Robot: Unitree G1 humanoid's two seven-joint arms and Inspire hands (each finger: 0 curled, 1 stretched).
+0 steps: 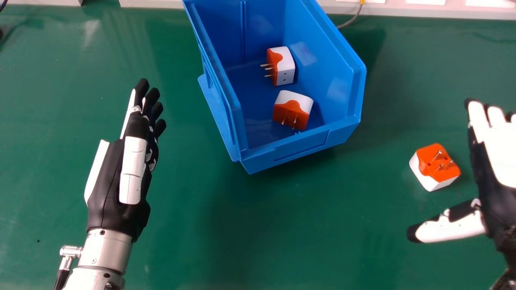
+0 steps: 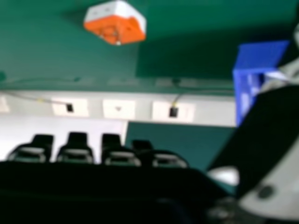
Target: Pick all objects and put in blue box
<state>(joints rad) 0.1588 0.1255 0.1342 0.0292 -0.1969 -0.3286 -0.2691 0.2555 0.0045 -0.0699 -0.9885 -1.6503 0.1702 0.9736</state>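
Note:
In the head view my left hand (image 1: 121, 173) is open above the table, left of the blue box (image 1: 298, 145), its fingers straight. My right hand (image 1: 496, 157) is at the right edge, open, thumb spread. An orange and white plug adapter (image 1: 437, 167) lies on the table just left of its palm, prongs up, apart from it. Inside the box rest two more adapters, one farther back (image 1: 285, 66) and one nearer (image 1: 293, 109). In the right hand view, beyond my right hand's fingertips (image 2: 121, 156), are the loose adapter (image 2: 115, 23) and part of the blue box (image 2: 261, 56).
The green table (image 1: 322, 225) extends around the box. Along its far edge runs a pale strip (image 1: 403, 11) with white panels, and a grey cable (image 1: 351, 21) hangs down behind the box's right side.

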